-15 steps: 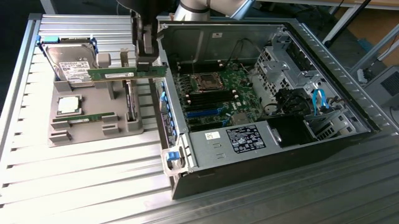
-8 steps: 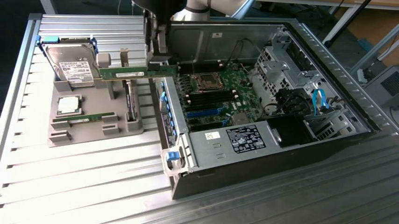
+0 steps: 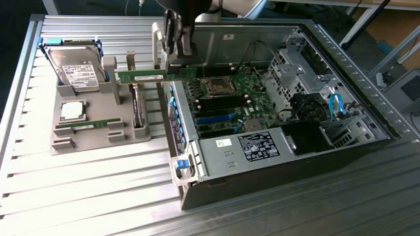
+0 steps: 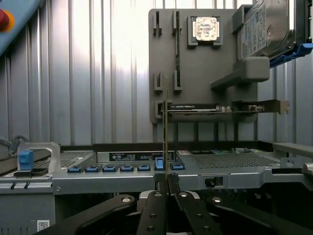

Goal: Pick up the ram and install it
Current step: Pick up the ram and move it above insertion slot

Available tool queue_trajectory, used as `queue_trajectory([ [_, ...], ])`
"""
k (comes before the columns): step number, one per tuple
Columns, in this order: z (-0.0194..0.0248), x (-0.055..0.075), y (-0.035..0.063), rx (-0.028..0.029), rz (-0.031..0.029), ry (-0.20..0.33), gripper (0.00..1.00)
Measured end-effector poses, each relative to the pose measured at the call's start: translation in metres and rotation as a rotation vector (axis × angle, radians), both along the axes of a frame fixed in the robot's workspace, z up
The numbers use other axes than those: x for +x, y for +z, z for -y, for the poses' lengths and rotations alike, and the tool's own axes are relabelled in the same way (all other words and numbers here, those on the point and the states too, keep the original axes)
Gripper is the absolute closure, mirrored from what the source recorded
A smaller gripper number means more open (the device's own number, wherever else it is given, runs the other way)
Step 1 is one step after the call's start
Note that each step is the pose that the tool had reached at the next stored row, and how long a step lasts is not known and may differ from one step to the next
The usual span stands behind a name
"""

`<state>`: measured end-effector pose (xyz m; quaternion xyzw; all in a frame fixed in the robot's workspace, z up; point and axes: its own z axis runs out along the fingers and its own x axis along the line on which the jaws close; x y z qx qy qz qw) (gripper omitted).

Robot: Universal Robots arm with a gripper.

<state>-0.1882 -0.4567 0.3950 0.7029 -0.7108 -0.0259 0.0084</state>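
Exterior view: the gripper [image 3: 178, 61] hangs near the back of the scene, its jaws clamped on the ram [image 3: 147, 75]. The ram is clear of every surface and lies level, with its long side running across the picture. The grip sits toward the end nearer the open computer case [image 3: 367, 123], and the free end reaches out over the grey parts fixture [image 3: 92, 142]. That free end is close to the fixture's upright post [image 3: 109, 66], and the dark expansion card [image 3: 135, 105] stands on edge in the fixture, just below the ram in the picture. The fixture also holds a hard drive [image 3: 75, 69], a square silver CPU chip [image 3: 72, 110] and a second green stick [image 3: 88, 124] lying in its slot. The case's near wall, with its blue clips [image 3: 173, 105], lies between the fixture and the motherboard [image 3: 246, 98]. The black memory slots [image 3: 213, 105] sit beside the CPU socket [image 3: 220, 87]. Everything rests on a slatted metal table [image 3: 98, 196]. From the wrist view, the ram [image 4: 165, 132] shows edge-on as a thin line rising from the gripper [image 4: 166, 182]. It crosses the case rim [image 4: 122, 169] and the expansion card [image 4: 220, 107] beyond.
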Motion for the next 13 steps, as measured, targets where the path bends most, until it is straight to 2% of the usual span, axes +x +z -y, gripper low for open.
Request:
queue_trajectory([
  [5, 0.0000, 0.013, 0.0000, -0.0001, -0.0012, 0.001, 0.88],
  [7, 0.0000, 0.023, 0.0000, 0.0000, -0.0024, 0.001, 0.88],
  [13, 0.0000, 0.041, 0.0000, 0.0001, -0.0046, 0.003, 0.88],
])
